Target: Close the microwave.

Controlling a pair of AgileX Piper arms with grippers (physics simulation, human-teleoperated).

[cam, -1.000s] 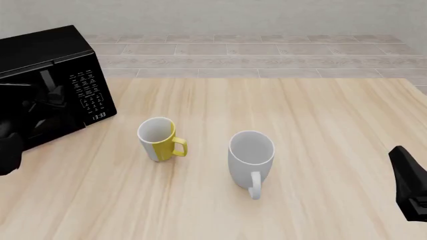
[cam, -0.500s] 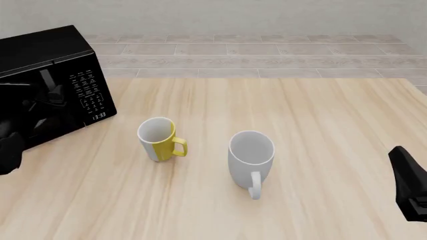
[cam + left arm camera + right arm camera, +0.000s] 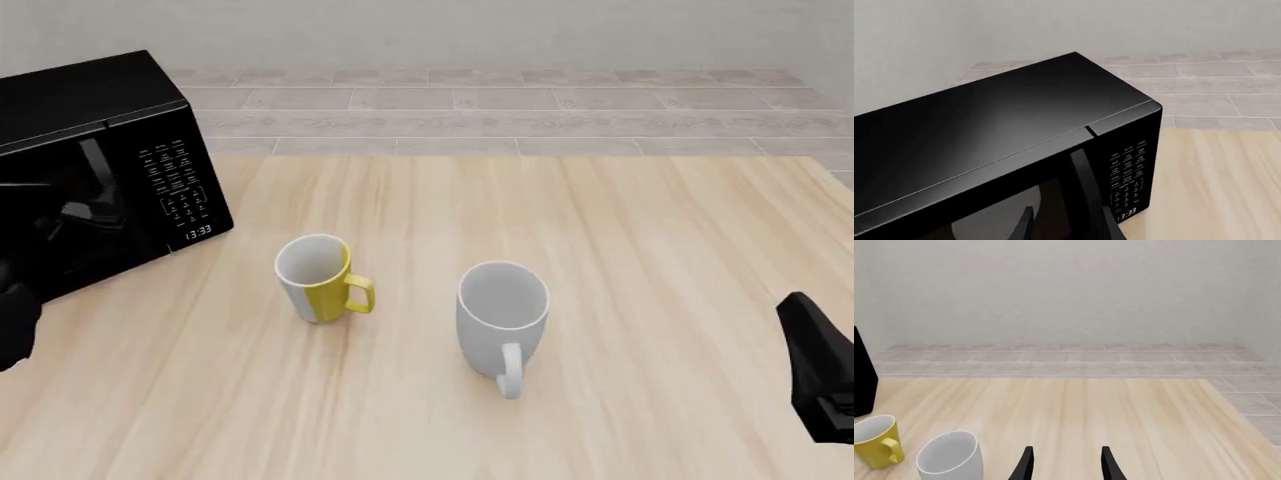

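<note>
The microwave is a glossy black box at the table's far left, with a white-lettered keypad and a clock reading 13:33. Its dark glass door lies flush with the front. The left wrist view shows its top, the keypad and the door glass from close by. My left gripper is open just in front of the door glass, touching nothing; only part of the left arm shows in the front view. My right gripper is open and empty above the table's near right; its arm shows there.
A yellow mug stands just right of the microwave's front corner. A larger white mug stands mid-table, its handle toward me. Both show in the right wrist view, yellow mug and white mug. A tiled floor lies beyond the table's far edge.
My left arm has drawn back from the microwave door toward the view's left edge, and its reflection in the glass has shifted. The right arm and mugs have not moved.
</note>
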